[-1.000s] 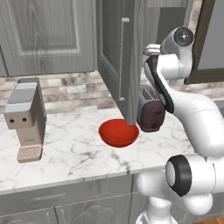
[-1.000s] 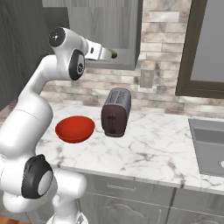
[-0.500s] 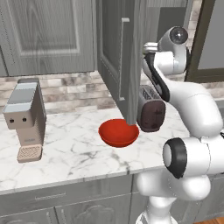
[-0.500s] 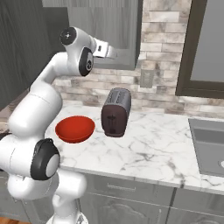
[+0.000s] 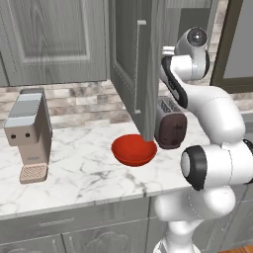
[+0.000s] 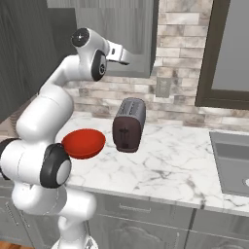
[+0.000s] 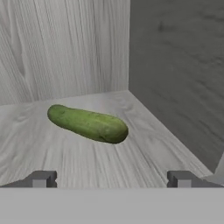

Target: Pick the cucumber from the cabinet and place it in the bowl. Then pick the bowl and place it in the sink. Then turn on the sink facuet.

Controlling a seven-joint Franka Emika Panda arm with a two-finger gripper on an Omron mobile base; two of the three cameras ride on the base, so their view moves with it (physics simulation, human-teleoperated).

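Left base view: arm reaches up into the cabinet (image 5: 131, 59); red bowl (image 5: 133, 149) waits on the counter below. Hand view: cucumber (image 7: 87, 124) lies on the shelf, gripper (image 7: 112, 179) spread wide, empty. Probably light, firm, smooth-skinned, apt to roll; grip mid-length, across its width.

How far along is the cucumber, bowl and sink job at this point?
Nothing is finished. The cabinet door stands open, and the open tool faces the cucumber, which lies on the shelf, not yet gripped. The red bowl sits empty on the counter. Left: grasp it, drop it in the bowl, move the bowl to the sink, turn on the tap.
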